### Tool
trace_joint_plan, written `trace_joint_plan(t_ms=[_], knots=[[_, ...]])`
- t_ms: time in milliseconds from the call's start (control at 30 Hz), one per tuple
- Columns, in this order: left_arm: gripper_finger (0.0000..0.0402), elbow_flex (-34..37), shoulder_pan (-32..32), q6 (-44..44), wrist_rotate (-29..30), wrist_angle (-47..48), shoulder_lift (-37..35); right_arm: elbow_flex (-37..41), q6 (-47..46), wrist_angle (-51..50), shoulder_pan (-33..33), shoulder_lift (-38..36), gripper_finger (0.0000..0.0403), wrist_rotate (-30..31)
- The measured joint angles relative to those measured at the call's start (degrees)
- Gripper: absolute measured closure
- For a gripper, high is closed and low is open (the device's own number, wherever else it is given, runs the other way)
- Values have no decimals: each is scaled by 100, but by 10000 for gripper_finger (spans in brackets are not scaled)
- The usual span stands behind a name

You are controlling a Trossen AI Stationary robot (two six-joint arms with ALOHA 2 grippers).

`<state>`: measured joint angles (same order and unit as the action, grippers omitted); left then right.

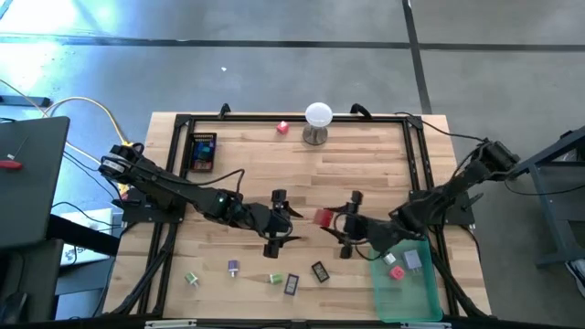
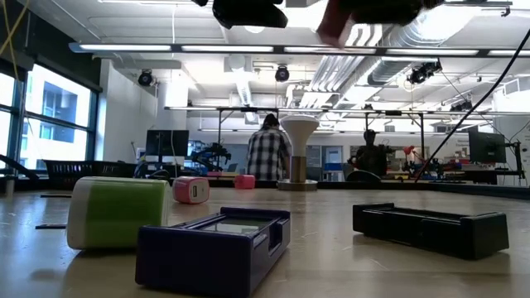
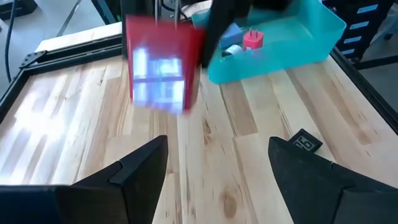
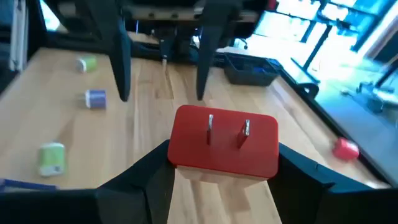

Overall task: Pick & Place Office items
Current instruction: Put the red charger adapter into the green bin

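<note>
With the right end effector (image 4: 224,180) grasping the red plug block (image 4: 225,142) and the left end effector (image 3: 217,171) released, carry it level to the teal tray (image 1: 411,291) at the table's (image 1: 247,155) near right corner.

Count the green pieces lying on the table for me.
2. One green piece lies leftmost in the loose row; the other sits between the purple piece and a black one. More could be hidden under the arms.

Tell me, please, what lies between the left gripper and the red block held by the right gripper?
Only bare wood: in the high view, the left gripper, open, faces the red block in the right gripper, with nothing between them on the table.
</note>
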<state>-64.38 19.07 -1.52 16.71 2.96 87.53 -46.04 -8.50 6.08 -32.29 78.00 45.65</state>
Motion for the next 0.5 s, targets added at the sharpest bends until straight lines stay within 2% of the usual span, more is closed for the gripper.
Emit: trace_joint_plan(t_ms=[233, 400, 500], knots=[[131, 0, -2, -13, 2, 131, -4, -2, -1967, -1393, -734, -798, 200, 337], [131, 0, -22, -14, 3, 265, -4, -2, -2644, -1603, -1257, -1059, 199, 156], [131, 0, -22, -11, 4, 289, -4, 0, -3111, -1650, -1462, -1176, 200, -309]])
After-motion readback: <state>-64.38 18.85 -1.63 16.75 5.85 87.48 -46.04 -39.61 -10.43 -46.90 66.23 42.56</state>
